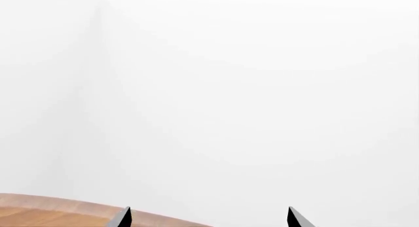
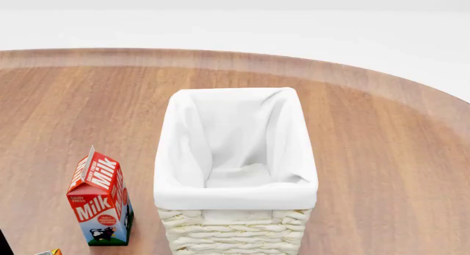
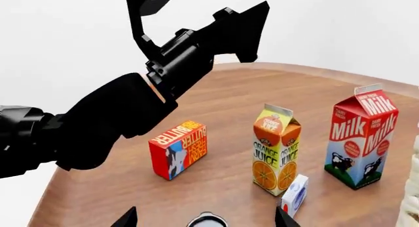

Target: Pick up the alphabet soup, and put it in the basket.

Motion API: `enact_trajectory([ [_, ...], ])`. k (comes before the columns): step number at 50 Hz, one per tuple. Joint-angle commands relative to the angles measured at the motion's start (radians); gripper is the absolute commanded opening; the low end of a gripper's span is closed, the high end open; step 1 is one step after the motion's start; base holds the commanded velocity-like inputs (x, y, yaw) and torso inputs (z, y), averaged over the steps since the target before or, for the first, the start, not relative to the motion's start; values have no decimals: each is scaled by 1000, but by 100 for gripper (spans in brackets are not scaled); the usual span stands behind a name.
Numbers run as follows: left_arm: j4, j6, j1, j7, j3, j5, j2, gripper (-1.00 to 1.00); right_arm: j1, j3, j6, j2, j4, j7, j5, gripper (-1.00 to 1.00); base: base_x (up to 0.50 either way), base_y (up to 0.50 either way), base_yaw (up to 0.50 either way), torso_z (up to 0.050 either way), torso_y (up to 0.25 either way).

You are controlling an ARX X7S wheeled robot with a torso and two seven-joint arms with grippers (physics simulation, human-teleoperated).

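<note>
The basket [image 2: 236, 197], cream wicker with a white cloth lining, stands in the middle of the round wooden table in the head view and looks empty. In the right wrist view a can's silver-white top [image 3: 207, 221] shows at the frame's edge, between my right gripper's [image 3: 205, 218] wide-open fingertips. Its label is hidden, so I cannot tell whether it is the alphabet soup. My left gripper [image 1: 209, 218] is open and empty, raised, facing white background past the table's edge [image 1: 59, 210]. Neither gripper shows in the head view.
A milk carton [image 2: 100, 199] stands left of the basket and also shows in the right wrist view [image 3: 361, 137]. An orange juice carton [image 3: 276, 149], a butter box [image 3: 177, 149] and a small white-blue box [image 3: 295, 194] stand nearby. My black left arm [image 3: 131, 104] reaches above them.
</note>
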Motion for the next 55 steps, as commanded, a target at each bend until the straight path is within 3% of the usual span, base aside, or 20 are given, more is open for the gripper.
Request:
enact_trajectory([
  [1, -6, 1, -4, -2, 1, -4, -3, 100, 0, -23, 28, -5, 19, 14, -53, 100, 0, 0, 0, 0, 0],
  [55, -2, -6, -4, -19, 13, 0, -13, 100, -61, -75, 71, 23, 51, 113, -238, 100, 0, 0, 0, 0, 0],
])
